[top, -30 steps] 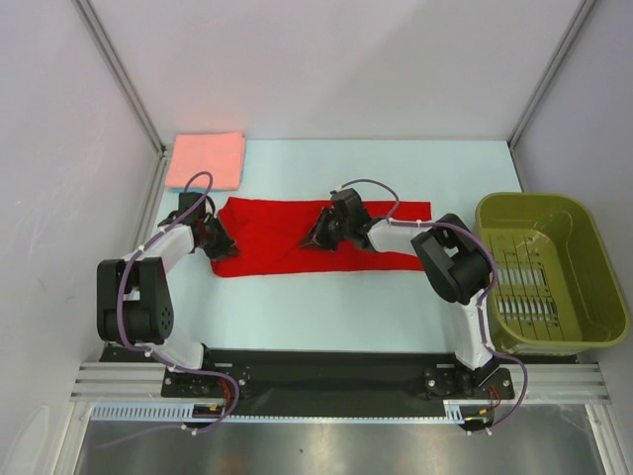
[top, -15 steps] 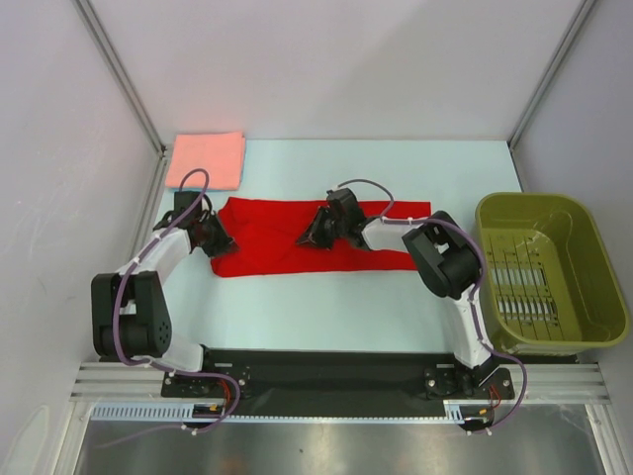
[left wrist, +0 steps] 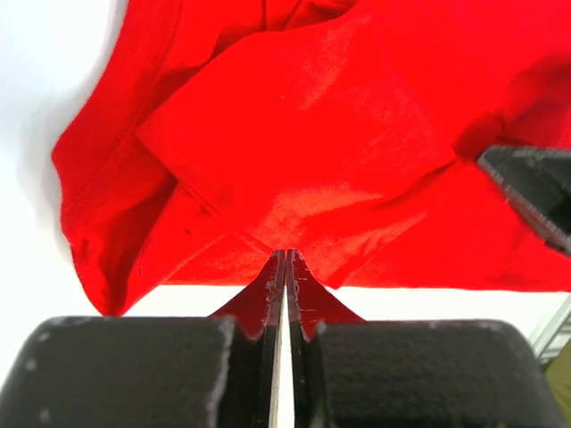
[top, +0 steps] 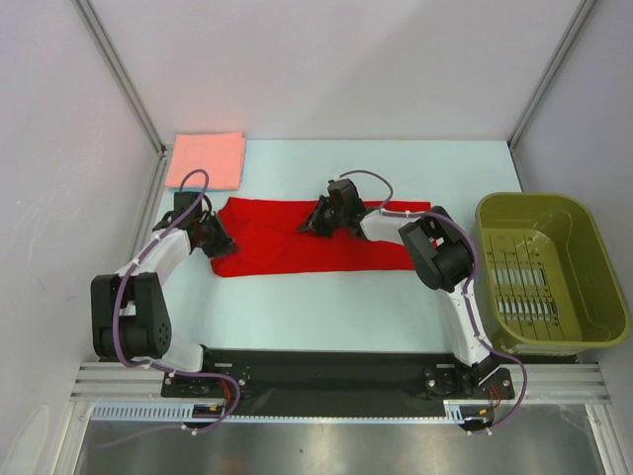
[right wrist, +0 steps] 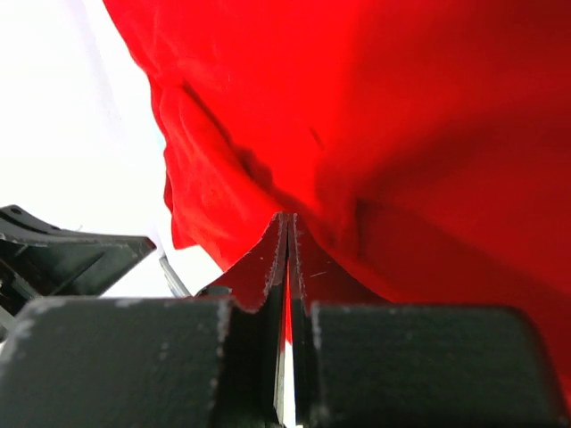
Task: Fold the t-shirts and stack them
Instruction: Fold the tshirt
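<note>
The red t-shirt (top: pixel 272 247) lies spread lengthwise across the middle of the table. My left gripper (top: pixel 224 245) is at its left end. Close up, the left gripper (left wrist: pixel 285 256) is shut, with its empty tips above the red cloth (left wrist: pixel 339 134). My right gripper (top: pixel 307 227) is over the middle of the shirt. Seen from the wrist, the right gripper (right wrist: pixel 287 217) is shut with nothing between the fingers. The salmon-pink t-shirt (top: pixel 206 159) lies folded at the far left corner.
An olive-green plastic basket (top: pixel 550 213) stands at the table's right edge. White walls and metal posts close in the table's far side and both flanks. The right arm's elbow (top: pixel 435 252) hangs over the shirt's right end.
My right gripper has moved a little toward the far left, the cloth staying where it was. The left jaws have closed the last bit above the shirt's left end.
</note>
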Robot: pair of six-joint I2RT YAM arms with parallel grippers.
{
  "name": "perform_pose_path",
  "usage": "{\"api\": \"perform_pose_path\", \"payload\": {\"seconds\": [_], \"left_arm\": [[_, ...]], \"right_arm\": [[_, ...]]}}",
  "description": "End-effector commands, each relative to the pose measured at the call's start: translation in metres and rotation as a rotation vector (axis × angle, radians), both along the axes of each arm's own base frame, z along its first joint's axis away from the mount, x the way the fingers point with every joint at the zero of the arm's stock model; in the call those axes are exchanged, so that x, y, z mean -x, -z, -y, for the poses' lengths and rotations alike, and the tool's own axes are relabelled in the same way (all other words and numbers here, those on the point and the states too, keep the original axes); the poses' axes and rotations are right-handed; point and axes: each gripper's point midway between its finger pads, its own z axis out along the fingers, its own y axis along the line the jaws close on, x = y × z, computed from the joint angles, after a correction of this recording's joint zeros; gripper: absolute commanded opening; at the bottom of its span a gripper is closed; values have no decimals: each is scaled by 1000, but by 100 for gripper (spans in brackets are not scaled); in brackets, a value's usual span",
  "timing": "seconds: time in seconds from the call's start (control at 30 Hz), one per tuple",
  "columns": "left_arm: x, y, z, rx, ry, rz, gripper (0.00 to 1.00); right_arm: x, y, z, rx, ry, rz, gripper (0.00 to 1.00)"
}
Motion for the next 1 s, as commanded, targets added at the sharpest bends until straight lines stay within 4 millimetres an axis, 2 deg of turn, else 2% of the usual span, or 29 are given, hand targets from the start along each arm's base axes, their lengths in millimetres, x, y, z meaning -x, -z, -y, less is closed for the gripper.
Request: {"api": "perform_pose_path", "payload": {"seconds": [0.0, 0.13, 0.2, 0.23, 0.3, 0.33, 0.43, 0.47, 0.5, 0.6, 0.67, 0.97], "left_arm": [[-2, -14, 7, 20, 41, 46, 7], [-10, -17, 11, 28, 53, 55, 13], [-16, -19, 20, 59, 81, 68, 17], [-20, -19, 27, 91, 105, 72, 20], [-25, -17, 35, 120, 129, 65, 22], [-24, -15, 49, 127, 172, 54, 23], [-25, -5, 70, 123, 215, 15, 23], [-27, -5, 76, 127, 223, 23, 23], [-28, -2, 81, 136, 218, 15, 23], [-29, 2, 97, 147, 232, 9, 23], [-29, 2, 100, 145, 235, 9, 22], [-28, 3, 99, 128, 240, 1, 22]], "right_arm": [[-21, -15, 1, 9, -1, 66, 0], [-23, -26, 6, 27, -13, 99, 1], [-25, -32, 9, 22, -19, 92, 9], [-24, -38, 7, 13, -33, 85, 16], [-20, -46, 3, -4, -53, 77, 23], [-18, -49, 2, -13, -59, 73, 27], [-8, -57, 2, -31, -61, 62, 43], [-5, -61, 1, -41, -68, 65, 53], [-2, -63, 0, -45, -73, 60, 55], [8, -58, -2, -71, -79, -2, 57], [12, -58, -5, -103, -71, -25, 57], [25, -46, -15, -100, -81, -37, 54]]}}
